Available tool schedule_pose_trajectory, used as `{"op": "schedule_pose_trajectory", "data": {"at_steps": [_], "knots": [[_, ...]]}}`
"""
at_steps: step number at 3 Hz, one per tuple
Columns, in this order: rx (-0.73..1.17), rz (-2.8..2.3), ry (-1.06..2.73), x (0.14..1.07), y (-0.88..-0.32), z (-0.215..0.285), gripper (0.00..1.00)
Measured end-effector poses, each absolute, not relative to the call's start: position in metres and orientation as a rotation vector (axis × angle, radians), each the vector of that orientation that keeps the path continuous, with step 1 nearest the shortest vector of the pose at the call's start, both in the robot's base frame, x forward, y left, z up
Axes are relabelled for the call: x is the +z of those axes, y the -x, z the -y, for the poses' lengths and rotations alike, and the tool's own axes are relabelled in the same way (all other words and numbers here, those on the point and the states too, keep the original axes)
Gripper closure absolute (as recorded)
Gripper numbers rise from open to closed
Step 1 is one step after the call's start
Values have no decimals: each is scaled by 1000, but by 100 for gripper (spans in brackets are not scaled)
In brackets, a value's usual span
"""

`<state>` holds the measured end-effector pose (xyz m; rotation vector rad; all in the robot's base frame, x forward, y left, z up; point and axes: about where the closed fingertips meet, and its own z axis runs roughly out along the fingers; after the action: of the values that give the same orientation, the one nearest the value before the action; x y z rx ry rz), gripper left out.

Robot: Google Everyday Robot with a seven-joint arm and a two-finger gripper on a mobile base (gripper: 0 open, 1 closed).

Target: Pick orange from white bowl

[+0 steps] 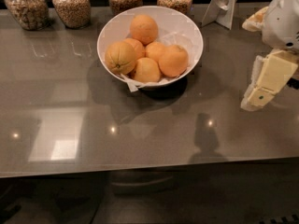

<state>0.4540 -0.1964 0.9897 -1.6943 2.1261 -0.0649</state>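
Note:
The white bowl (187,27) stands on the grey counter at the back centre, lined with white paper and holding several oranges. The orange (173,60), deep orange and slightly oval, lies at the bowl's right side. A yellower orange with a dark stem dimple (120,57) lies at the left, and another orange (144,29) lies at the back. My gripper (254,99), with cream-coloured fingers pointing down and left, hangs above the counter at the right edge of the view. It is well to the right of the bowl and touches nothing.
Several glass jars of nuts and grains (71,4) line the back edge of the counter behind the bowl. A white stand (223,3) is at the back right. The counter's front edge (140,169) runs across the lower part of the view.

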Motion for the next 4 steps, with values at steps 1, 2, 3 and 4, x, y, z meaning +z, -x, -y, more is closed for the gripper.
{"op": "schedule_pose_trajectory", "data": {"at_steps": [1, 2, 3, 4], "knots": [[-31, -2036, 1657, 1003, -478, 171, 0], [-10, -1974, 1623, 1012, -506, 148, 0], [14, -1932, 1628, 1014, -534, 128, 0], [56, -1898, 1691, 998, -587, 106, 0]]}}
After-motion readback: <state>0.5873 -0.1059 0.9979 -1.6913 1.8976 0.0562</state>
